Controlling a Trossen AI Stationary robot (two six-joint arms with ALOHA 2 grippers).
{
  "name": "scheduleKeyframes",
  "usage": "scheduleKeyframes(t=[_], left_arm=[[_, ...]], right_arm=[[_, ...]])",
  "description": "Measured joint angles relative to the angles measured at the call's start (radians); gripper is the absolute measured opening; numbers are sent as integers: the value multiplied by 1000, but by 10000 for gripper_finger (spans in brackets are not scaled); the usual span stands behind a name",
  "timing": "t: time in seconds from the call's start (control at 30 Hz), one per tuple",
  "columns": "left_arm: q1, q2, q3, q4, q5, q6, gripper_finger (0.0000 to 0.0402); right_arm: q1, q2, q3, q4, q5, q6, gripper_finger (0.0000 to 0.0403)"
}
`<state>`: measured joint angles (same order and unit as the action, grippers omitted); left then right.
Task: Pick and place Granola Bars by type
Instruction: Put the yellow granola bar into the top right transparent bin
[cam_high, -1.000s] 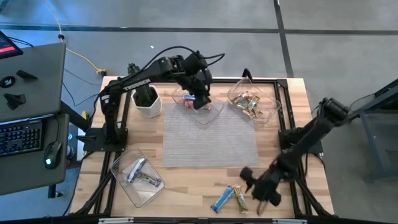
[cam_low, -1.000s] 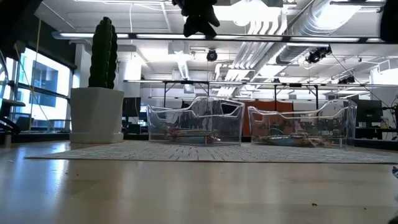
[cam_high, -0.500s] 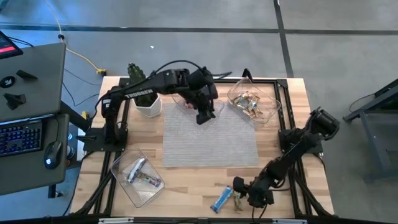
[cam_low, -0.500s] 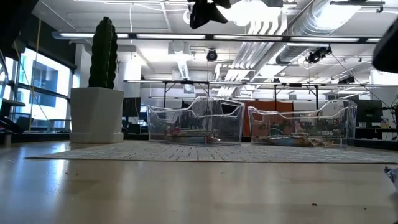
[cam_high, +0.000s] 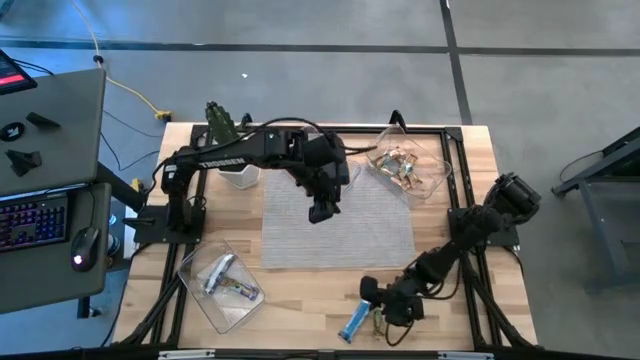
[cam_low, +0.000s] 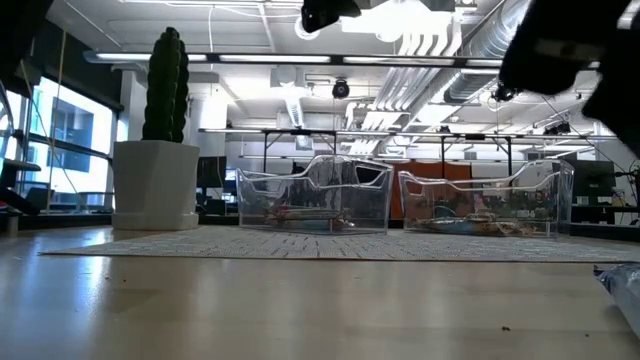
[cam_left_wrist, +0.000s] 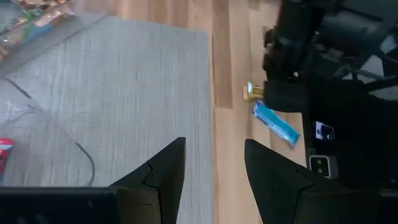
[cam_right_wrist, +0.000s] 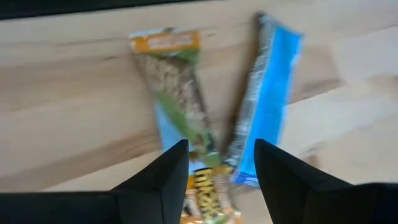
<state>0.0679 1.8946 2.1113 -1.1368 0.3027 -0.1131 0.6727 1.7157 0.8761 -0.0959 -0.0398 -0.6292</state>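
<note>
Right gripper (cam_right_wrist: 214, 163), spread and empty, partly hides green-gold bar (cam_right_wrist: 177, 93) beside blue bar (cam_right_wrist: 267, 93) at wooden worktop (cam_high: 300, 290) front edge; left gripper (cam_left_wrist: 211, 168) released over grey mat (cam_high: 340, 235).

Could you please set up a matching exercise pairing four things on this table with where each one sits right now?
Things:
1. blue bar
2. potted cactus
3. left gripper
4. right gripper

Places:
A. at the table's far left corner
B. above the grey mat, open and empty
C. flat on bare wood near the front edge
D. low over the loose bars at the front, open

Pairs: 1-C, 2-A, 3-B, 4-D
</note>
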Motion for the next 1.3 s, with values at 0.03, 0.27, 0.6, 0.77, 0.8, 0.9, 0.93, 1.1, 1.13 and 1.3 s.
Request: scheduleKeyframes(t=[0.03,0.27,0.6,0.77,0.8,0.9,0.93,1.1,1.13,1.3], left_arm=[[-6,0,0,-3,0,0,158],[-33,0,0,-22,-1,3,158],[-30,0,0,-22,-8,3,158],[-30,-1,0,-21,-8,3,158],[-30,-1,0,-21,-8,3,158],[-30,-1,0,-21,-8,3,158],[-30,-1,0,-21,-8,3,158],[-30,-1,0,-21,-7,-4,158],[-30,-1,0,-20,-2,-13,158],[-29,-7,14,-35,30,-27,158]], right_arm=[[-7,12,0,-1,-24,-3,165],[-11,39,24,-23,-63,-20,165],[17,63,58,-193,-56,0,165],[16,84,62,-192,-62,1,165],[16,84,62,-193,-59,1,163],[16,85,62,-195,-57,5,151],[16,85,62,-195,-57,10,144],[12,83,60,-180,-74,145,101],[11,79,60,-176,-69,186,93],[-19,1,56,-182,-23,297,75]])
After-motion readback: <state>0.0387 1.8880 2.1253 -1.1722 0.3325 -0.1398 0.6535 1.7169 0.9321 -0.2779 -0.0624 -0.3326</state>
